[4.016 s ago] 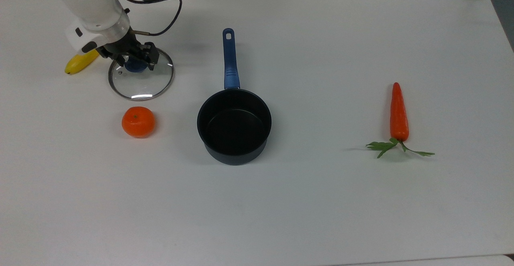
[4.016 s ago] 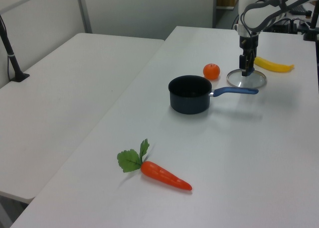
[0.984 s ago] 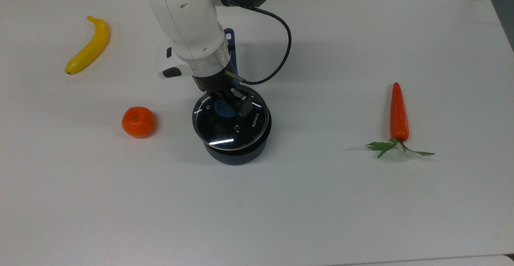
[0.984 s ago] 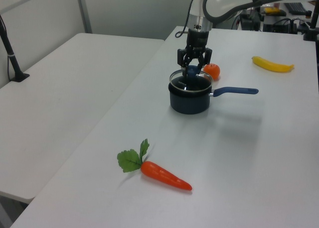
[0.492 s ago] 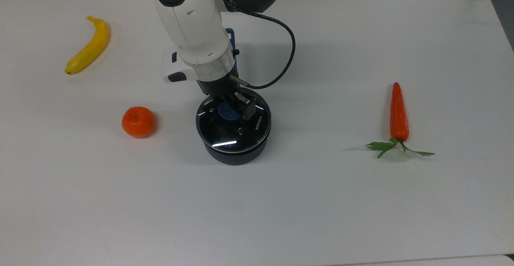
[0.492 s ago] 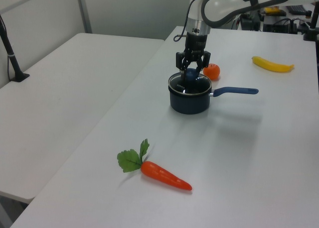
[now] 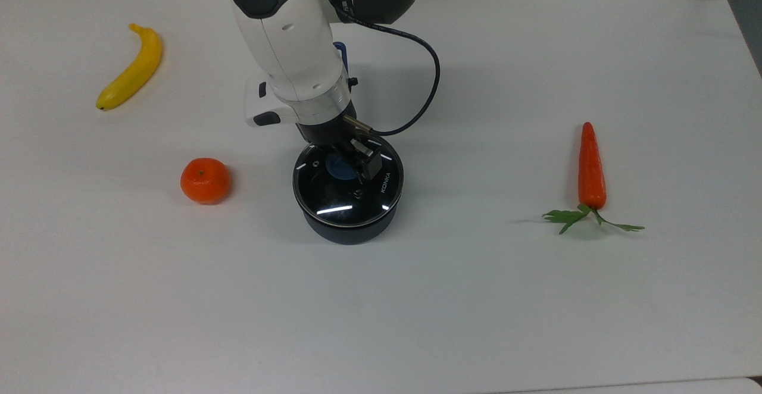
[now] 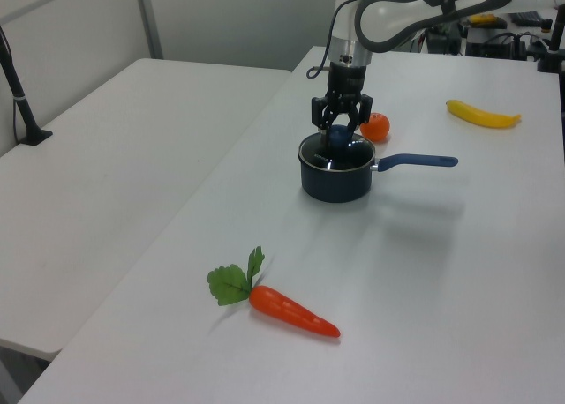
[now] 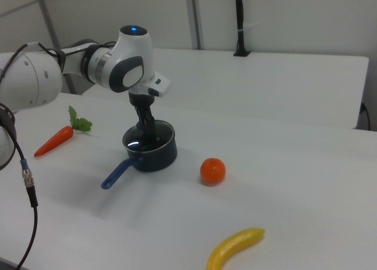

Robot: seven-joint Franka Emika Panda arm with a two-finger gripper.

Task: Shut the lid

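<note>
Top view: lid (image 7: 348, 194) under gripper (image 7: 348, 165)

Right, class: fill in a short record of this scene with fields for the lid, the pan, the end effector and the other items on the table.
lid: sitting on the pan, lettering up
pan: dark, blue handle, upright on the white table
end effector: at the lid's blue knob
other items: orange, banana, carrot, each lying apart from the pan

banana (image 7: 131, 66) | orange, perhaps a tangerine (image 7: 205, 180) | carrot (image 7: 591, 168) | white table (image 7: 476, 299)
</note>
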